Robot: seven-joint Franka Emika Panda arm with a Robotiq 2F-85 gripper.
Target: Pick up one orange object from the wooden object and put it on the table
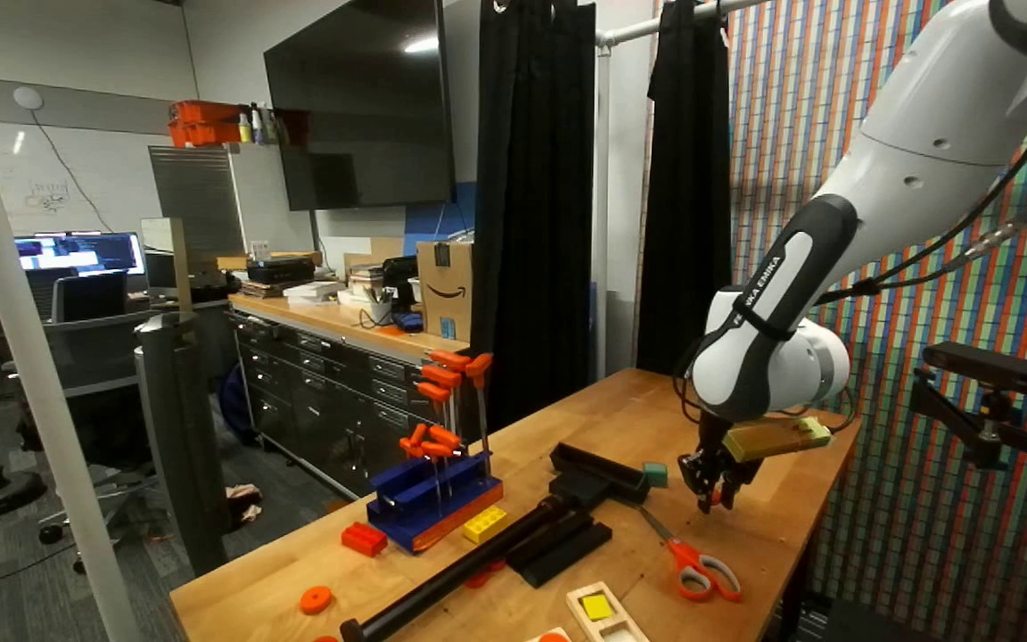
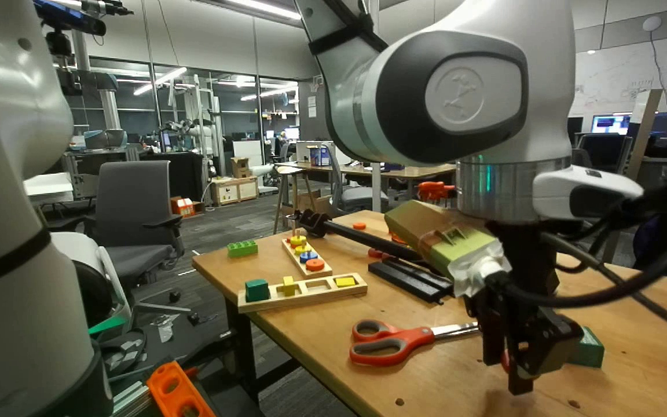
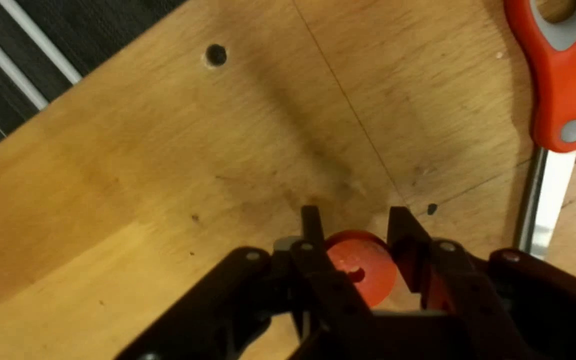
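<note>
We see end effector (image 3: 355,222) pinching orange disc (image 3: 375,270) above surface (image 3: 143,190) near its long edge, presumably for setting down.

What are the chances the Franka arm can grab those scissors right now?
Probably not yet: the gripper seems shut on an orange disc, though the scissors lie nearby on the wooden table with nothing visible on top of them.

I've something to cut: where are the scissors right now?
In an exterior view, the scissors lie on the table, left of the claw, blades towards it; the wrist view has them along its right side.
</note>
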